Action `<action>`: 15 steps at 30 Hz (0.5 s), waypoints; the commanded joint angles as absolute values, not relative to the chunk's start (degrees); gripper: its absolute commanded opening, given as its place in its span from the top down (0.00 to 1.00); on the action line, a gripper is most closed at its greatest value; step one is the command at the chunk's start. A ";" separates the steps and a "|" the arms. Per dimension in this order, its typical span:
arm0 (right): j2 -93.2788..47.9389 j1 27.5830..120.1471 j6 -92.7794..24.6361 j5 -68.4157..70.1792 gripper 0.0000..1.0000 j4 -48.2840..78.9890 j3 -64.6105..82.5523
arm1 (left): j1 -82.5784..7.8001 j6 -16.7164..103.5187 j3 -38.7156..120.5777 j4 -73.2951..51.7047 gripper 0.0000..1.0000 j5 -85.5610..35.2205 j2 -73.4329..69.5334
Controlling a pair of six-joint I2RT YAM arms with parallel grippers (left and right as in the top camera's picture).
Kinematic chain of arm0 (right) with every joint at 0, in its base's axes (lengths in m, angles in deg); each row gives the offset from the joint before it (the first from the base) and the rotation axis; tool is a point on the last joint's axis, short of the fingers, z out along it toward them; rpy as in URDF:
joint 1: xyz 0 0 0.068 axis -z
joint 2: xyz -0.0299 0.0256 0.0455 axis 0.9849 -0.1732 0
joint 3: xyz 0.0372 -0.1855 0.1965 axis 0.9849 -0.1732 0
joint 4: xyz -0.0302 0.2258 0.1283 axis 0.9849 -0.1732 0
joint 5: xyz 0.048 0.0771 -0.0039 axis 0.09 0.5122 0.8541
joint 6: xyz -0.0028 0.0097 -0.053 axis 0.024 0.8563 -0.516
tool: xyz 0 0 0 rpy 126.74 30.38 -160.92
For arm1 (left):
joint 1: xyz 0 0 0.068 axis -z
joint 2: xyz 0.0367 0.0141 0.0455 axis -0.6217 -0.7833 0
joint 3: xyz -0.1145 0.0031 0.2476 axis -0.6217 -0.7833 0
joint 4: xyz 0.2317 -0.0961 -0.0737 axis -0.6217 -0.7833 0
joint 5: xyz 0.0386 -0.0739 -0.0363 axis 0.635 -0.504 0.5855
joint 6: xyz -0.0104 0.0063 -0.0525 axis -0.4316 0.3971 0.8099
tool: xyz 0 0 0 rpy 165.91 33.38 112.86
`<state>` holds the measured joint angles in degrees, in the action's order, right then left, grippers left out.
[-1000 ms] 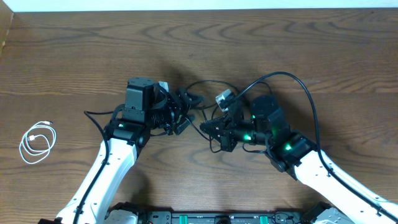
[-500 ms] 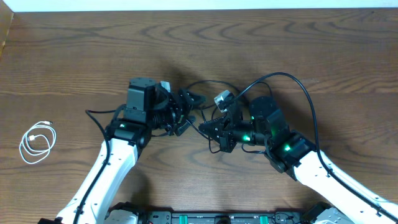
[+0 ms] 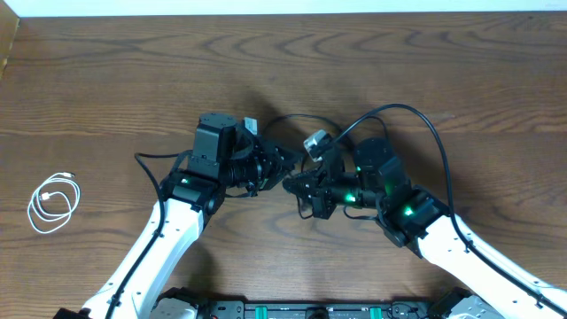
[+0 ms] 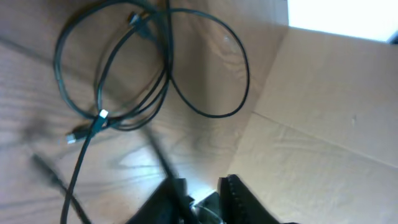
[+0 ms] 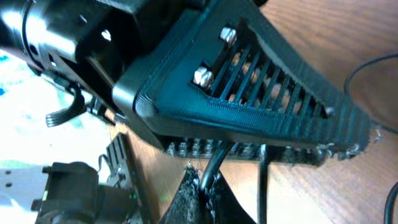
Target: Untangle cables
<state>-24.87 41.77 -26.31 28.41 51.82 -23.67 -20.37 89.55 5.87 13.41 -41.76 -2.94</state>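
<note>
Two thin black cables (image 3: 292, 118) lie tangled in loops at the table's middle, between my two grippers. In the left wrist view the black cables' loops (image 4: 208, 112) cross on the wood, with small plug ends (image 4: 102, 115) showing. My left gripper (image 3: 282, 165) has its fingers (image 4: 239, 199) nearly together, and a blurred black cable runs in along the left one. My right gripper (image 3: 294, 183) almost touches it and is shut on a black cable (image 5: 214, 168) that rises to the left gripper's ribbed finger (image 5: 249, 81). A coiled white cable (image 3: 51, 202) lies apart at the far left.
A thicker black cable (image 3: 434, 133) fixed to the right arm arcs over the table's right middle. A pale tan surface (image 4: 323, 124) fills the right of the left wrist view. Bare wood stretches between the white coil and the left arm.
The left arm has moved right, close to the right gripper. Its fingers, spread open before, have closed together. The right arm and the white coil have not moved.
</note>
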 commanded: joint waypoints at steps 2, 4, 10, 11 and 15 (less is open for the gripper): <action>-24.34 41.66 -27.21 28.39 0.99 51.93 -22.54 | -21.53 88.72 6.29 14.99 0.92 -41.85 -3.23; -24.34 41.66 -27.21 28.37 0.97 51.56 -22.54 | -22.12 88.92 6.29 16.17 0.92 -41.87 -3.23; -24.34 41.68 -27.25 28.32 0.37 48.67 -22.54 | -24.68 87.74 6.29 16.69 0.92 -38.46 -3.23; -24.34 41.68 -27.27 28.32 0.20 47.54 -22.54 | -25.44 87.76 6.29 16.71 0.92 -37.74 -3.23; -24.34 41.68 -27.54 28.32 0.01 42.64 -22.54 | -29.82 87.78 6.29 17.80 0.92 -37.39 -3.23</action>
